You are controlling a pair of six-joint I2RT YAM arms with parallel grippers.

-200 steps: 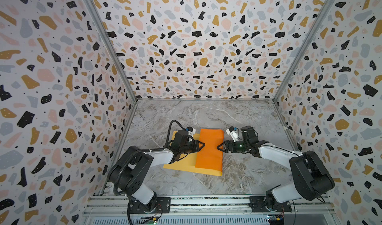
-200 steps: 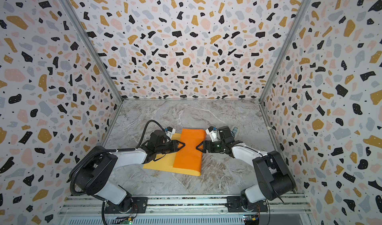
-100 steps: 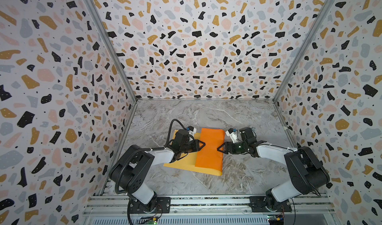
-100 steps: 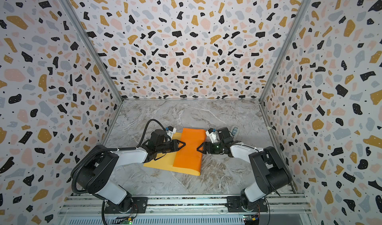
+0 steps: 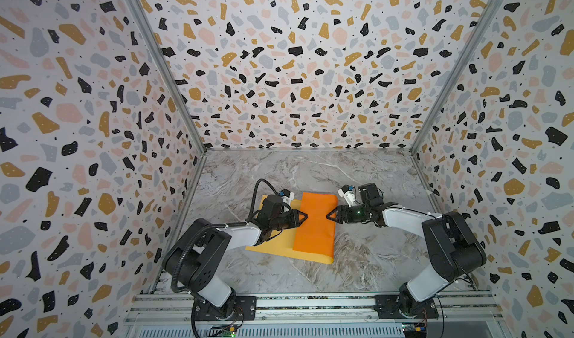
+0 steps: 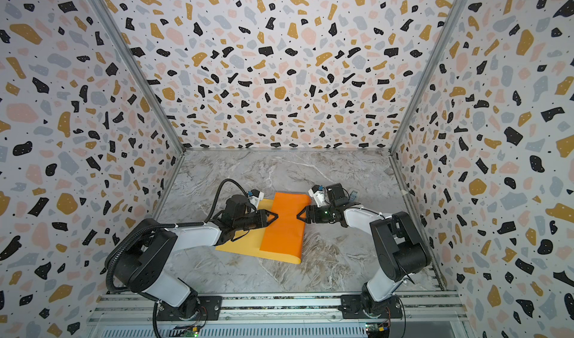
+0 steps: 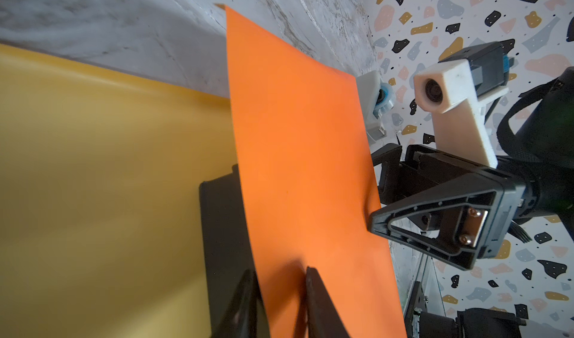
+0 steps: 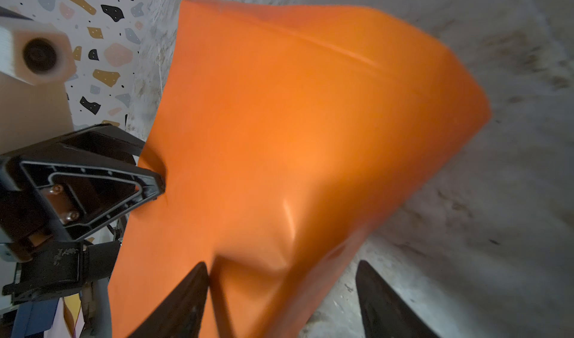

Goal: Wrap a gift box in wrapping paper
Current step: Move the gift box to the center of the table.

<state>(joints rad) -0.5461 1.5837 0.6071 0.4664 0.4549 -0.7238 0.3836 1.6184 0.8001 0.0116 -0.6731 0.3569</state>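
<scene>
A: Which containers are seen, and what is held in them?

B: One container is seen: the gift box (image 7: 222, 227), dark and flat. Its inside is not shown, so nothing can be told of its contents. Only one dark side is made out, in the left wrist view. In both top views it is covered.

A: Where is it placed?

B: It is laid on the yellow face of the wrapping paper (image 5: 313, 227), near the middle of the bench (image 5: 279, 172). An orange flap of the same sheet is folded over its top, with a rounded fold on the side of the right pincer (image 5: 328, 216).

A: How many things are counted?

B: One box, one sheet and two pincers are counted.

A: How is the left pincer (image 5: 303, 217) set?

B: It is set narrow, from the side, and the free edge of the orange flap is pinched in it. A small dent is pressed into the paper at its upper finger (image 8: 149, 181).

A: And the right one?

B: It is held wide, with the rounded fold between its fingers. One finger (image 8: 189, 290) is laid against the orange face. The other (image 8: 379, 290) is seen apart from the paper, over bare bench. Nothing is clamped by it.
</scene>
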